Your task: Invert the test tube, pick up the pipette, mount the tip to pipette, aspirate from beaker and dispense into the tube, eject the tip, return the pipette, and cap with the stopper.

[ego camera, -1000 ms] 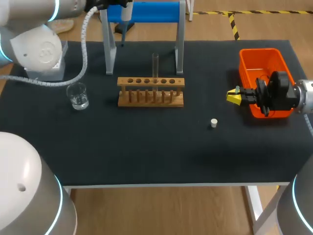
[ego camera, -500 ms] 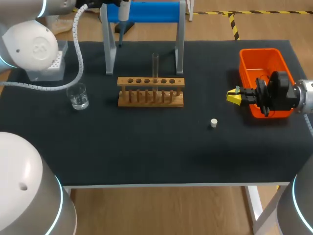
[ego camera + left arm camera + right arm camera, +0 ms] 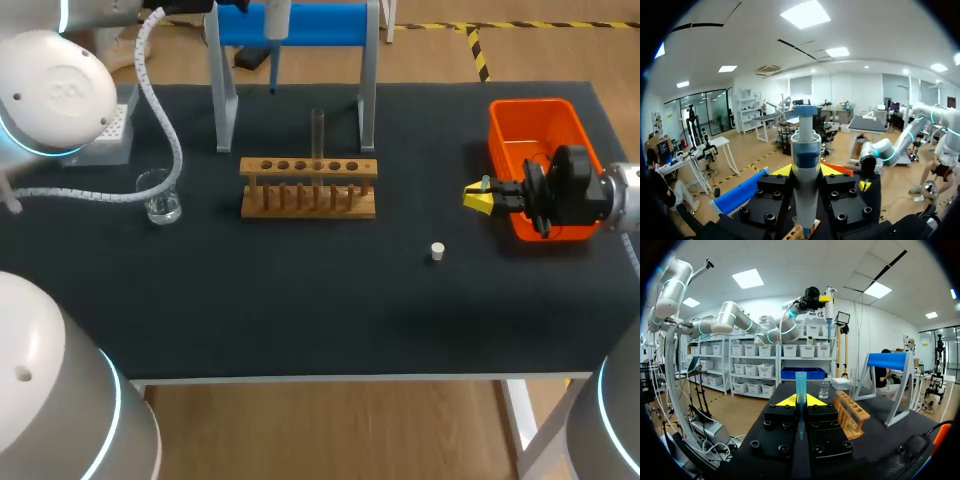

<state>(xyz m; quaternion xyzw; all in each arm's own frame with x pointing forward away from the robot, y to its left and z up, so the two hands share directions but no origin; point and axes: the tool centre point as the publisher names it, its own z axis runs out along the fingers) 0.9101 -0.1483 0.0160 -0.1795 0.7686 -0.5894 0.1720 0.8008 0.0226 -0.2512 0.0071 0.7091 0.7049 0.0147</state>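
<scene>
My left gripper (image 3: 806, 171) is shut on the white and blue pipette (image 3: 805, 150), which hangs upright at the table's back edge (image 3: 277, 20), by the blue-topped stand (image 3: 300, 25). A clear test tube (image 3: 318, 130) stands upright in the wooden rack (image 3: 308, 187). The glass beaker (image 3: 160, 196) with a little liquid sits left of the rack. The small white stopper (image 3: 437, 251) lies right of the rack. My right gripper (image 3: 480, 197) is at the orange bin (image 3: 535, 125), shut on a blue pipette tip (image 3: 800, 385) that stands up between its yellow fingers.
A grey tip box (image 3: 108, 135) sits at the back left, partly behind my left arm. The stand's two grey legs (image 3: 367, 90) rise just behind the rack. The rack (image 3: 852, 412), beaker (image 3: 824, 390) and stand lie ahead of my right gripper.
My left arm has carried the pipette to the right along the back edge, over the stand. The right arm and the things on the table have kept still.
</scene>
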